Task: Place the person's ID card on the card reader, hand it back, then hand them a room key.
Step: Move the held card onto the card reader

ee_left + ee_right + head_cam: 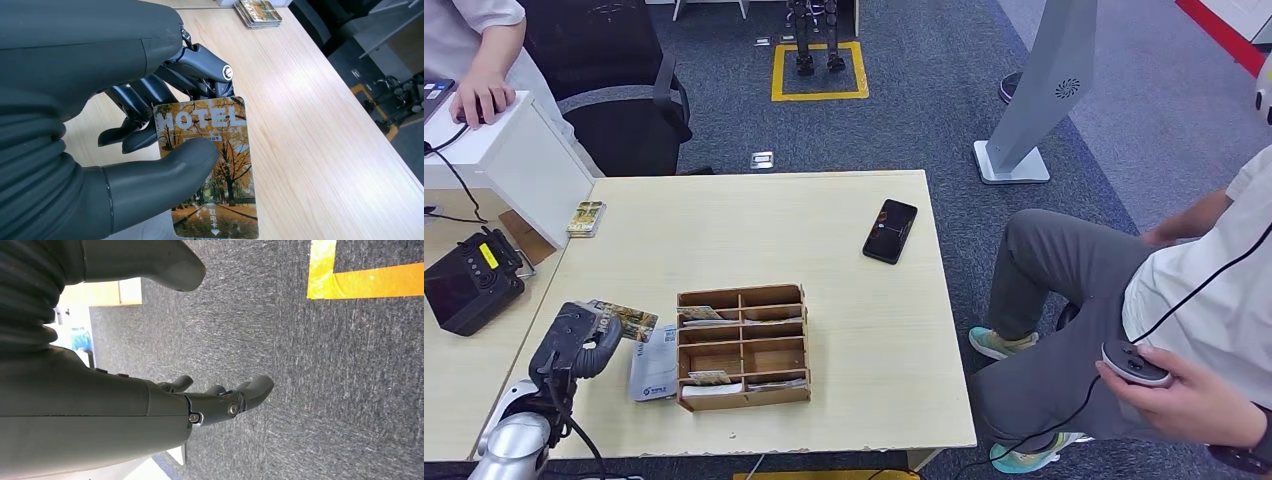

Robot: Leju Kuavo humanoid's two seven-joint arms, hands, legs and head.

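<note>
Autumn-gold and glossy, the room key (210, 170) is a flat plastic rectangle printed with yellow trees and the word HOTEL, and it sits pinched in the left hand (576, 340): the thick grey thumb presses its face while the darker fingers (131, 107) back it from behind. In the head view that hand hovers at about eight o'clock over the pale wood-grain bench (844, 330), just beside the wooden card organiser (742, 345), a box of thin plywood dividers with cards lying in several slots.

Judging by the key already in hand, the ID steps look finished and only the handover is left; I cannot see an ID card to confirm that. The black device, a chunky matte box with a yellow label, rests at nine o'clock on the neighbouring desk. The white card reader (654, 365) lies flat against the organiser's left side, and a small stack of key cards (585, 217) sits at ten o'clock.

A seated person (1164, 310) at three o'clock holds a controller; another leans at eleven o'clock. A glossy black phone (890, 230) lies at one o'clock.

The right hand (220, 400) hangs over coarse grey carpet, fingers loosely apart, holding nothing.
</note>
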